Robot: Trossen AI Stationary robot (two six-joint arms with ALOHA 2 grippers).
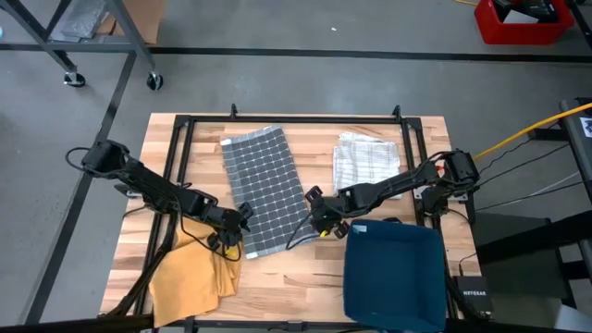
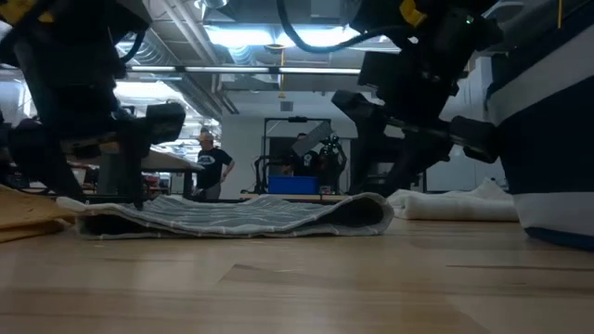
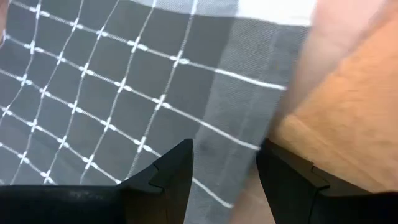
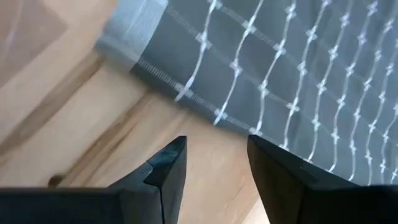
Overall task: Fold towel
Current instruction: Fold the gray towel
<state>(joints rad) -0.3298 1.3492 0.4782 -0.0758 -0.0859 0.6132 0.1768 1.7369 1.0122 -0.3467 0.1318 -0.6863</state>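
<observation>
Lighting: bright ceiling strip lights [image 2: 269, 37] glare in the low view, silhouetting both arms. Overhead view evenly lit. Wrist views: grey white-gridded cloth towel [image 3: 112, 93] blurred at edges.

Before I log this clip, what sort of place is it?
Likely a robotics lab or workshop: a wooden table on a bare concrete floor, exposed ceiling ducts and strip lights, and more equipment with a person standing in the room behind.

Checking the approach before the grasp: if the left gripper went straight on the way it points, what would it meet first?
Most likely the edge of the grey checked towel: the open left gripper straddles its border, cloth directly ahead, bare table alongside. Height above the cloth is unclear.
</observation>
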